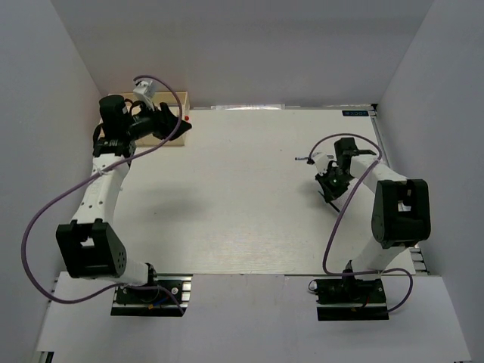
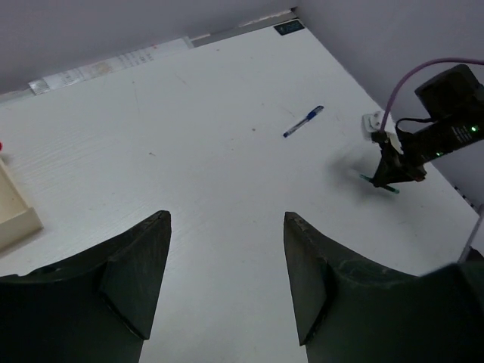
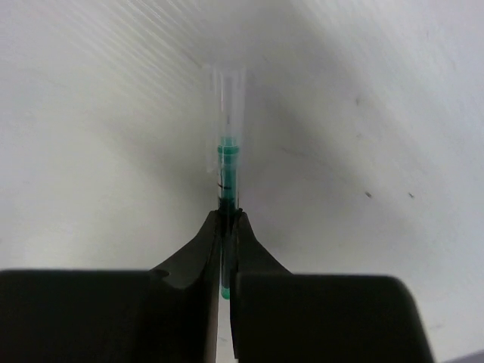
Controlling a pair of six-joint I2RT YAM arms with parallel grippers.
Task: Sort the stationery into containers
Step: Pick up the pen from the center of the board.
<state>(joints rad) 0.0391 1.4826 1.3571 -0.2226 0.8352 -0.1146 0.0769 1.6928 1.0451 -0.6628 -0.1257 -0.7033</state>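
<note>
Left gripper (image 2: 227, 219) first, up at the far-left corner: its two dark fingers stand wide apart with nothing held, just bare white table (image 1: 242, 212) showing through the gap. It's hanging right over the cream tray (image 2: 17, 215), and that's the trouble. From above, the arm and wrist cover much of the tray, so only its right-hand edge, parts of its back and front walls, some of its inside and the little red knob (image 1: 187, 119) peek out. The left wrist camera gives you one corner of it at the left edge, a low beige wall cut off by the frame. What's lying in the compartments? Can't tell from either angle, and the dividers are hidden too.

Moving across the middle, and there's a blue pen (image 2: 304, 121) lying flat on its own toward the far right side. It's well apart from the tray, near the right arm but not touched by it.

Over on the right now: right gripper (image 3: 227, 218) is down low at the table and pinched tight on a green pen (image 3: 228, 162). Clear barrel, green core inside, gripped near the middle with the pen sticking out on both sides of the fingers. Is the pen's far tip resting on the table or just off it? Hard to say, as the clear end blurs into the white surface
</note>
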